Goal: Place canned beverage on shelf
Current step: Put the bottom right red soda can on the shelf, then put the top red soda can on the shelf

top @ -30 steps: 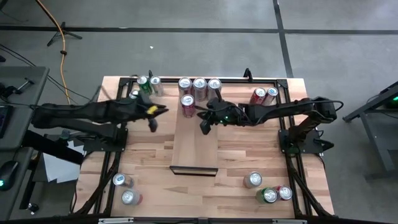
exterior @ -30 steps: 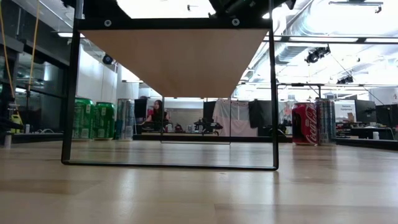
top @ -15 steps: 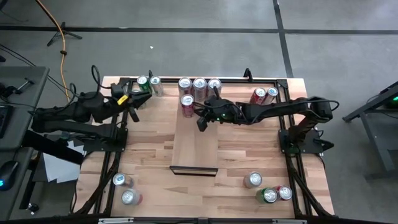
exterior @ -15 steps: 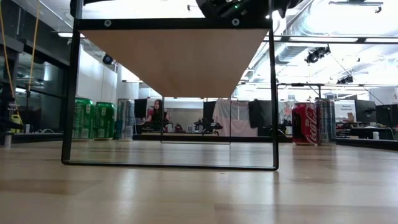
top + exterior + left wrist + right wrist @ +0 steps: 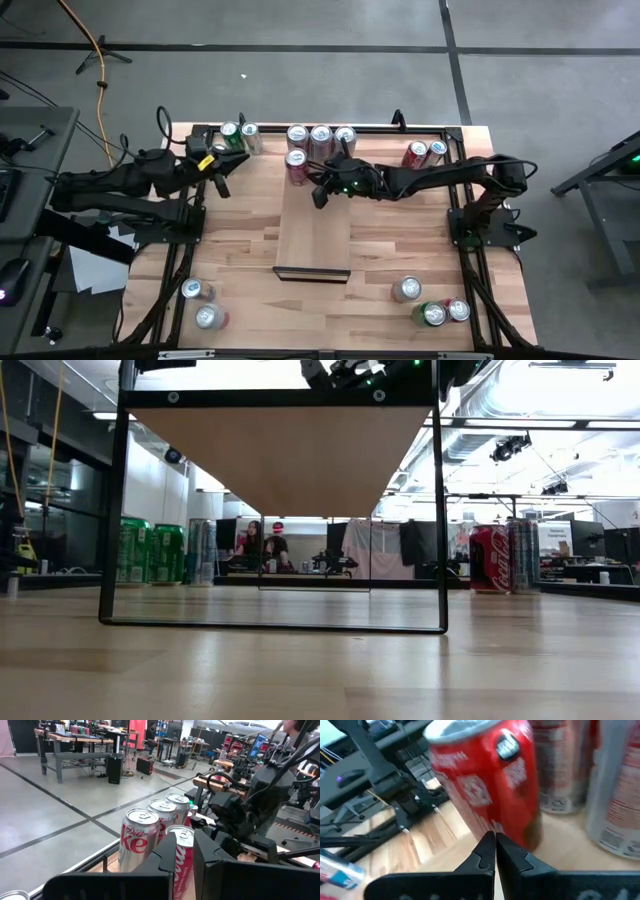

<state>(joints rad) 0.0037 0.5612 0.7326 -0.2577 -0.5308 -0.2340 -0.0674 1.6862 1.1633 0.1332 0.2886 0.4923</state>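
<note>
A: What do we count on the shelf (image 5: 314,222)?

B: We count four cans at its far end: a row of three silver-topped cans (image 5: 320,137) along the back edge, and one red can (image 5: 296,165) standing upright just in front of the leftmost of them. The rest of the pale board is bare, with its dark lip (image 5: 311,271) at the near end.

A: And on the tabletop (image 5: 240,235) around it?

B: Three cans (image 5: 238,135) at the far left corner, two more (image 5: 425,153) at the far right (one red, one silver), two silver ones (image 5: 201,303) near left, and three (image 5: 432,304) near right, one of them green-sided. That makes ten off the shelf, as far as we can see from above.

A: Where are the claws?

B: The right gripper (image 5: 320,192) hangs over the far part of the shelf, just beside the red can; its fingers (image 5: 492,852) are pressed together with nothing between them, tips pointing at the can's base. The left gripper (image 5: 219,180) sits by the far left corner of the table, near the three cans there, and its fingers (image 5: 172,857) are likewise closed and empty.

A: Anything beyond the table?

B: In the low view we see two people (image 5: 263,546) far back in the room.
</note>
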